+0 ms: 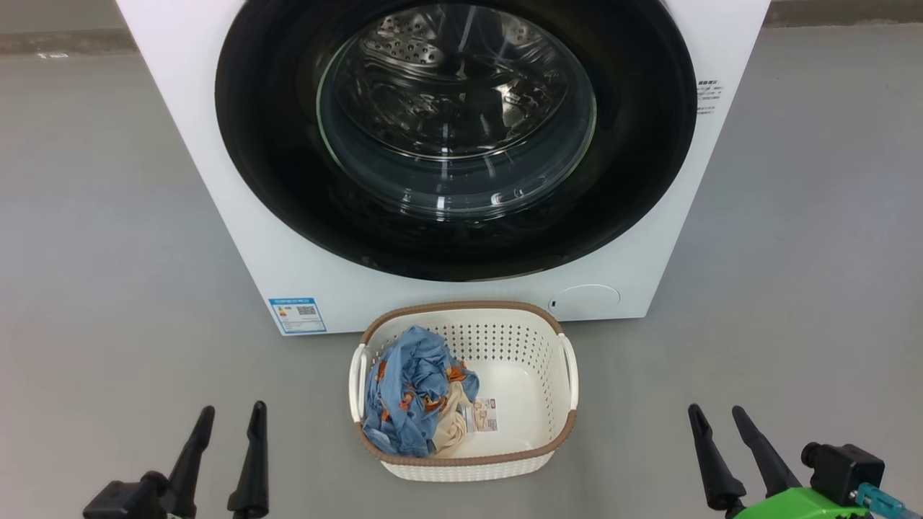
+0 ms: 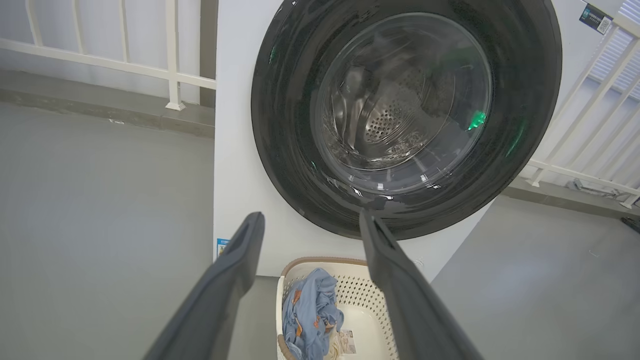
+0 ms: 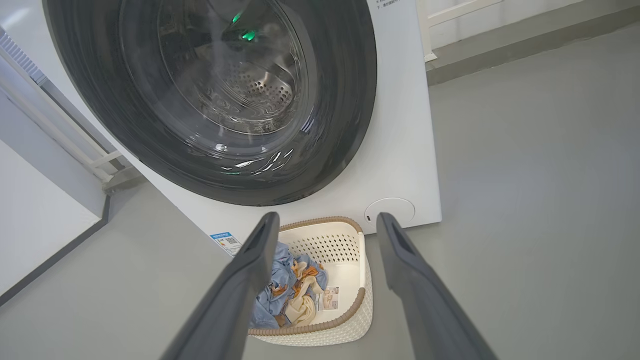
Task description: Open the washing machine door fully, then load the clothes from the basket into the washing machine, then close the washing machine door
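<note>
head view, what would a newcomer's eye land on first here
The big round washing machine door, glossy black rim around a bulging glass window, is shut and dominates the top centre, on the white washing machine. Just below, on the grey floor, stands the basket with the clothes bunched in its left half. The left gripper and right gripper sit open at the lower corners, holding nothing.

A bare laundry spot, closer to a balcony or a test room than a furnished home. A white front-loading washer [image 1: 281, 252] stands free on a smooth grey floor [image 1: 108, 252], with a basket [image 1: 461, 472] of clothes [image 1: 407, 389] before it. White railings [image 2: 172, 55] run along a raised grey kerb [image 2: 100, 107] behind, and a plain white wall [image 3: 35, 225] closes one side.
</note>
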Available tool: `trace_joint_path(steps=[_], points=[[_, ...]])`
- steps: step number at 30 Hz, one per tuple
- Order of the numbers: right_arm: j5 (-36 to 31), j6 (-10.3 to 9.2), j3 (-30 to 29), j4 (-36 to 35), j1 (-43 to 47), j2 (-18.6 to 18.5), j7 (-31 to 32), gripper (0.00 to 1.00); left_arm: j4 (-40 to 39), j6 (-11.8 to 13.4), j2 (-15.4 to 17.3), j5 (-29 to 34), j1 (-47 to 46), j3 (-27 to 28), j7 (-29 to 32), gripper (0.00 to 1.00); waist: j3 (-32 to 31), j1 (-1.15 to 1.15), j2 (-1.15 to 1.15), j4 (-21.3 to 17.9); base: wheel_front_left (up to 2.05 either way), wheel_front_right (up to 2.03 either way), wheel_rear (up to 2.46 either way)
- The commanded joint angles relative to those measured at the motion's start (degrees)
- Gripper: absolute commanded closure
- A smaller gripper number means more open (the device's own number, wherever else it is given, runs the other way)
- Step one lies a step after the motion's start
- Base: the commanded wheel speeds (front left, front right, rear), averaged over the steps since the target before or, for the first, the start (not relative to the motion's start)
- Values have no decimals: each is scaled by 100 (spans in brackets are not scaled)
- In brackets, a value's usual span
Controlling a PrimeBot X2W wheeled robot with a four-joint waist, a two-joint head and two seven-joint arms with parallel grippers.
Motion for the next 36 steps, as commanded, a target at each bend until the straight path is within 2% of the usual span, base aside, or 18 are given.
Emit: trace_joint_path(steps=[1,18,36], points=[[-192,-6,113,-161,31,-91,-90,0,-182,-16,91,178,-89,132,-87,0,12,0,0,0,0,0,0],[-1300,-6,-20,-276,155,-106,-374,0,-268,-19,150,1188,-90,34,-372,0,48,0,0,-28,0,0,0],[-1332,-6,-214,-376,209,-104,-374,0,-203,-19,130,1356,-46,95,-372,0,0,0,0,-25,2,2,-4]])
